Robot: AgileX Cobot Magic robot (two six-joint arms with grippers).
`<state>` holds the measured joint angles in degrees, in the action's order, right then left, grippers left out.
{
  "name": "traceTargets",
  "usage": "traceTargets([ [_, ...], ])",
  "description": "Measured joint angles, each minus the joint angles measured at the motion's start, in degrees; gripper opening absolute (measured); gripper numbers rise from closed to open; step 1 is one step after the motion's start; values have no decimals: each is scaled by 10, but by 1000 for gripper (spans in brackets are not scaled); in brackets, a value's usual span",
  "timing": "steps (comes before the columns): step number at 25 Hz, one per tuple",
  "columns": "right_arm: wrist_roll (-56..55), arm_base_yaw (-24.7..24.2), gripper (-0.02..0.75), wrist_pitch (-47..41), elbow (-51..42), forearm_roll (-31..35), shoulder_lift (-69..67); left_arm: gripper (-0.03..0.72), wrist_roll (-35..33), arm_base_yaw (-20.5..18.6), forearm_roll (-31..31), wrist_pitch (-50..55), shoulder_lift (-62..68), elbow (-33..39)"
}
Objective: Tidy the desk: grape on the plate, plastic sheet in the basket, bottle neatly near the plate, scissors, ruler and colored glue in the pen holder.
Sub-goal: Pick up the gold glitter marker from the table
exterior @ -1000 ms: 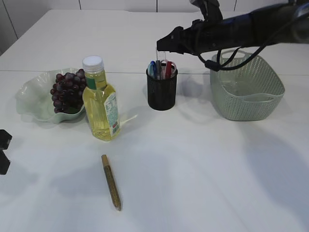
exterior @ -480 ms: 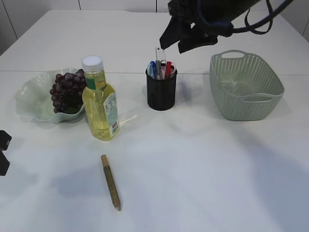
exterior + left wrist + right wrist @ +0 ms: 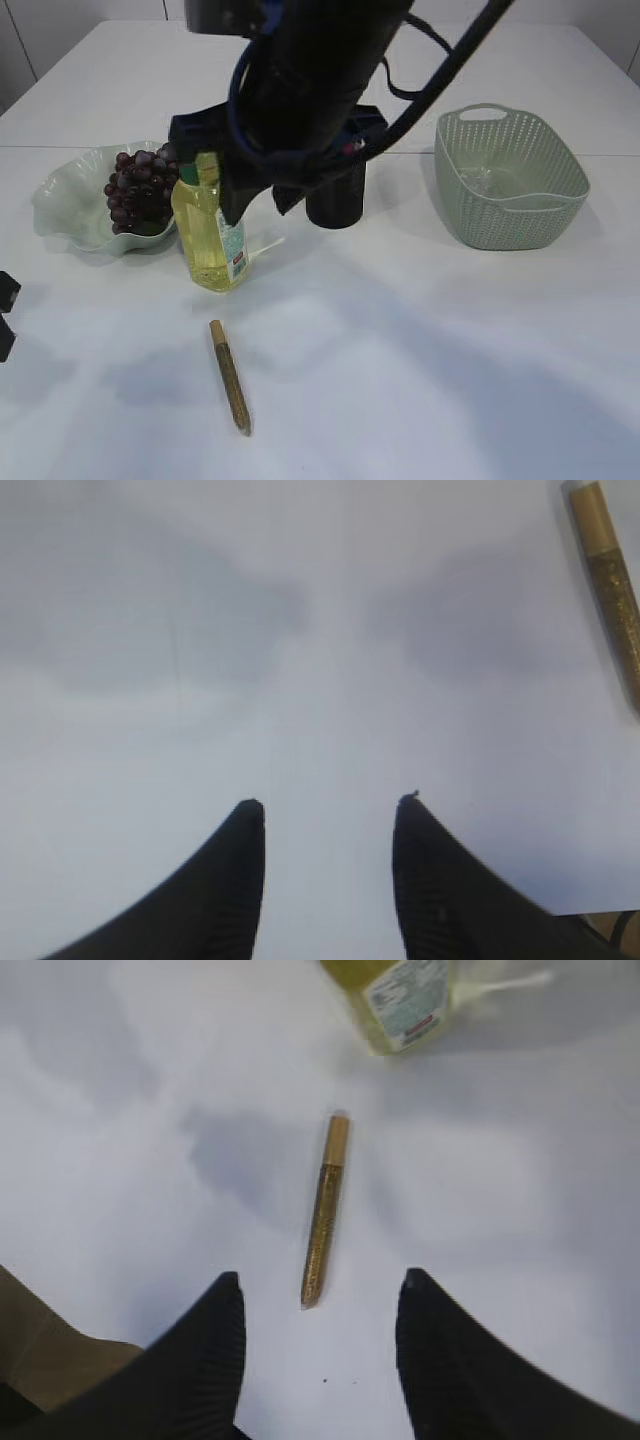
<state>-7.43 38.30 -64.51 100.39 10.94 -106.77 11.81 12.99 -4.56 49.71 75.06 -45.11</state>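
Exterior view: the right arm (image 3: 300, 90), which a second ago hung over the pen holder (image 3: 335, 200) at the back of the bench (image 3: 450, 350), has swung forward and to the left, and now covers most of the holder and the cap of the bottle (image 3: 212, 240); its hand is lost in the dark mass of the arm in this view. The grapes (image 3: 138, 188) lie on the plate (image 3: 60, 205), the bottle stands just beside that plate, and the basket (image 3: 510, 180) sits well apart on the right. Only the colored glue (image 3: 230, 377) lies loose on the front of the bench. Left wrist view: the left hand (image 3: 328, 815) is released, jaws apart over bare bench with nothing between them; the glue shows at the upper right edge. Right wrist view: the right hand (image 3: 318, 1295) is released and empty, jaws spread above the glue, which lies lengthwise between them, tip toward the camera; no contact is visible. Judgement: the drop-off at the holder appears finished, and the glue is probably the next and last item to collect
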Motion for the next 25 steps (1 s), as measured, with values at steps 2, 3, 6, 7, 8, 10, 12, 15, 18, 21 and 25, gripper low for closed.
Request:
traceTargets([
  [2,-29,24,391,-1,0,-16,-3,309,0,0,1,0,0,0],
  [3,-40,32,391,-2,0,-19,-5,309,0,0,2,1,0,0],
  [6,-57,52,387,-3,0,-24,-28,309,0,0,8,6,0,0],
  [7,-62,57,387,-3,0,-26,-35,309,0,0,10,7,0,0],
  [8,-66,64,386,-3,0,-27,-45,309,0,0,13,8,0,0],
  [10,-73,71,386,-3,0,-27,-63,309,0,0,15,11,0,0],
  [12,-76,76,386,-3,0,-27,-80,309,0,0,15,15,0,0],
  [15,-82,78,386,-3,2,-27,-104,309,0,0,16,17,0,0],
  [18,-87,78,386,0,11,-30,-127,309,0,0,16,17,0,0],
  [21,-89,78,386,0,38,-31,-153,309,0,0,16,18,0,0],
  [25,-93,78,386,-11,91,-39,-192,309,-1,0,16,18,0,0],
])
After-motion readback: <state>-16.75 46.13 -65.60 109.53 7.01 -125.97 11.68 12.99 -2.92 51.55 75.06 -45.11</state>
